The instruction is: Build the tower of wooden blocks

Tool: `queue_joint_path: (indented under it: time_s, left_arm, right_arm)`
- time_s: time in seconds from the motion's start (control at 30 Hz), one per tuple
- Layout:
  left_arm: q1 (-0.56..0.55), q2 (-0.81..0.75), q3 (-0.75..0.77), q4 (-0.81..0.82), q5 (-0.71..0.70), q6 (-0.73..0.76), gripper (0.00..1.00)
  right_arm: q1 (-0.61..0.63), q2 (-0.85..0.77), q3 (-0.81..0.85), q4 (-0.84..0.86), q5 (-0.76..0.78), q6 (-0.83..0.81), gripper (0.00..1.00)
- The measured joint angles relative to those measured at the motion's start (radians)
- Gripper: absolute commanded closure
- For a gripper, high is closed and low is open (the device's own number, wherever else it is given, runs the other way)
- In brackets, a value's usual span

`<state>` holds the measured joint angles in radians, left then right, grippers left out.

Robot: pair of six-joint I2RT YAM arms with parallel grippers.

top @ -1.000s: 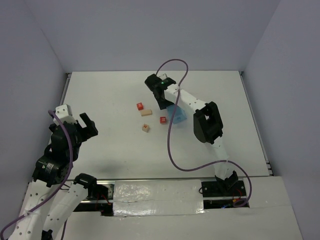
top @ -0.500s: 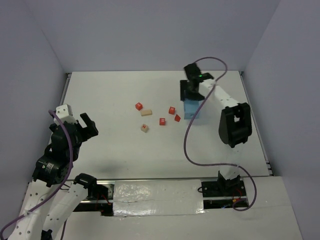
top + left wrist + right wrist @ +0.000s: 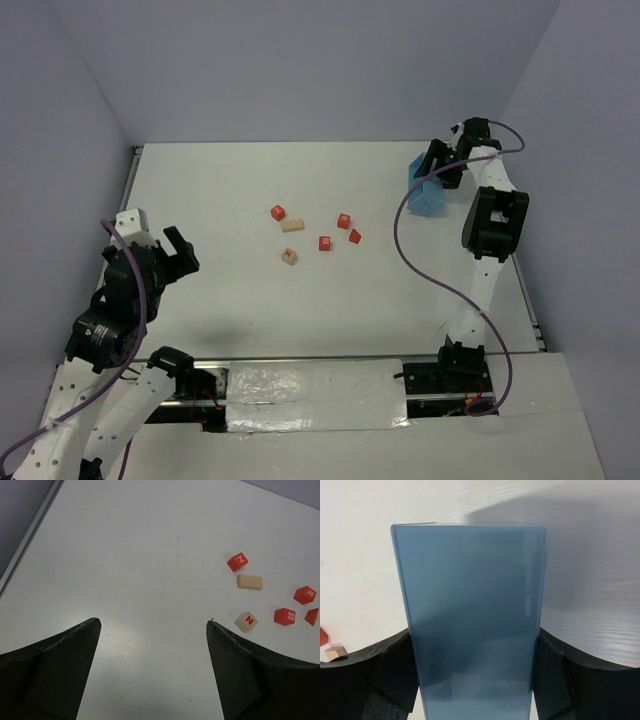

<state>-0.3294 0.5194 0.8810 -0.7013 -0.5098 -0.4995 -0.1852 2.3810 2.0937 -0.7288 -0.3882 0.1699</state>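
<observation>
Nearby, the left end effector (image 3: 152, 622) hangs spread wide above the counter (image 3: 220, 310). Mid-counter, six wooden blocks (image 3: 325, 242) lie scattered, unstacked. Farthest, the right end effector (image 3: 437, 172) pinches the light-blue tray (image 3: 424, 197); best set it down flat, well clear of them.

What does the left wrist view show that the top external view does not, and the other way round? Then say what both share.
Only the left wrist view: the printing on the wooden blocks, such as a white N on one red cube and a red N on the tan cube. Only the top external view: the right gripper clamped on the light-blue tray at the far right. Both: all six blocks scattered on the white table, and the open left gripper.
</observation>
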Motion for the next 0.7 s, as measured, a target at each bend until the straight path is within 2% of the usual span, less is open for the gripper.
queue_joint_path:
  time_s: [0.13,0.17,0.2,0.5,0.6,0.7]
  left_arm:
    - [-0.002,0.022,0.000,0.006,0.008,0.000,0.00]
    - [-0.002,0.030,0.000,0.007,0.011,0.000,0.00]
    - [-0.002,0.037,0.000,0.007,0.013,0.000,0.00]
    - [-0.003,0.049,0.000,0.014,0.018,0.002,0.00]
    - [-0.003,0.059,0.000,0.014,0.018,0.002,0.01]
    - [-0.003,0.062,0.000,0.014,0.018,0.002,0.01]
  right_arm:
    - [-0.050,0.003,0.012,-0.016,-0.017,0.001,0.26]
    - [-0.059,0.006,0.019,-0.021,-0.006,0.002,0.19]
    - [-0.065,0.012,0.028,-0.024,0.011,0.002,0.01]
    - [-0.057,0.076,0.095,-0.051,0.117,0.000,0.03]
    - [-0.048,0.077,0.100,-0.058,0.138,0.000,0.00]
    - [-0.019,0.077,0.100,-0.069,0.230,-0.005,0.00]
